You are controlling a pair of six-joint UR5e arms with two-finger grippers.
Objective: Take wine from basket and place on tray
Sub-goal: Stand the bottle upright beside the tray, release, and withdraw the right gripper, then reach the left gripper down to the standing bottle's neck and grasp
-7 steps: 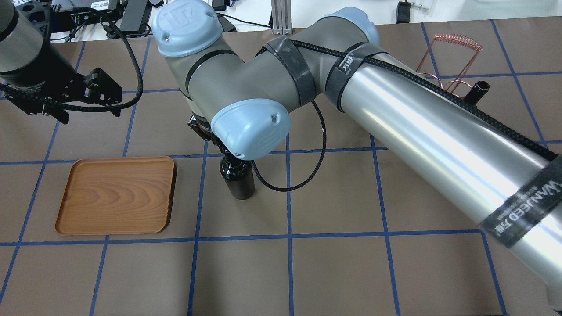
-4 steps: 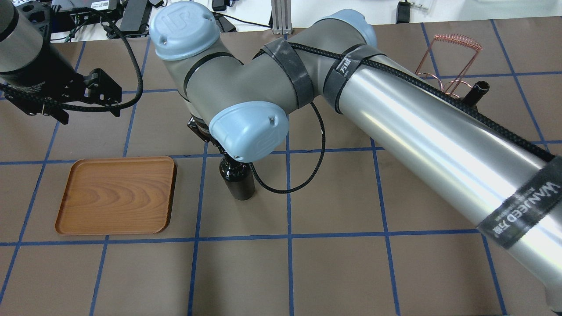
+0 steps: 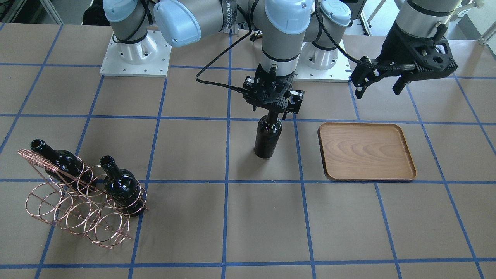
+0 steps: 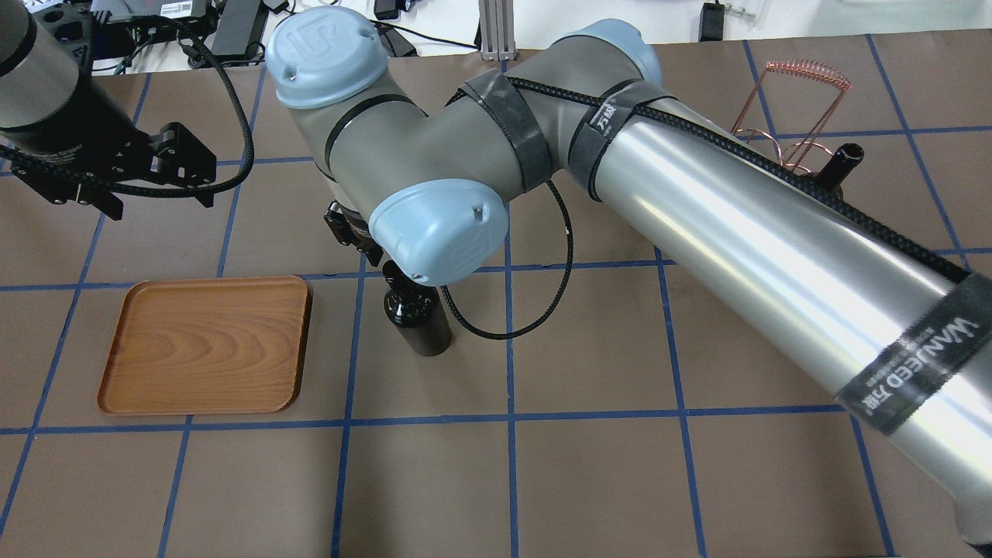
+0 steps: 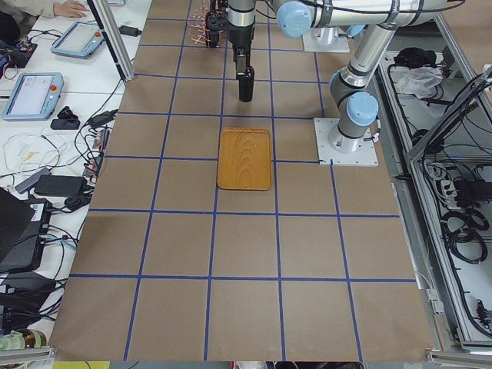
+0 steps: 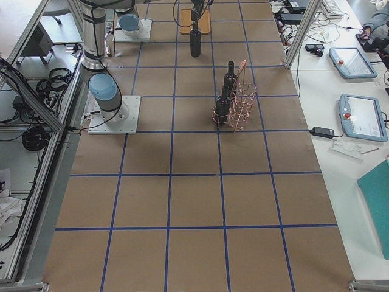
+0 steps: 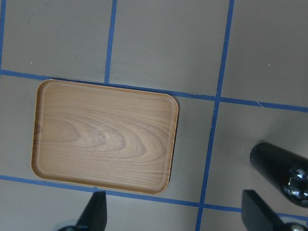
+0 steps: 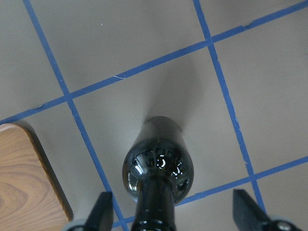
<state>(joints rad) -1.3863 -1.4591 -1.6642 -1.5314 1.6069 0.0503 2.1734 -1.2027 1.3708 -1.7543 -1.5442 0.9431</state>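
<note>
One wine bottle (image 3: pixel 267 137) stands upright on the table just beside the tray (image 3: pixel 366 151), not on it; it also shows in the overhead view (image 4: pixel 418 325). My right gripper (image 3: pixel 273 110) hangs over it, open, with its fingers (image 8: pixel 102 211) spread wide on either side of the neck and apart from it. My left gripper (image 3: pixel 378 90) is open and empty, raised beyond the tray's robot-side edge. The tray (image 4: pixel 205 345) has nothing on it. The basket (image 3: pixel 77 205) holds two more bottles (image 3: pixel 122 186).
The basket stands far off on the robot's right side, its lower part behind the right arm in the overhead view. The right arm's long silver link (image 4: pixel 775 240) crosses over the table's middle. Blue tape lines grid the brown table.
My right gripper has opened wider, so more of the bottle's neck shows. The bottle stays where it stands. The left arm has hardly moved.
</note>
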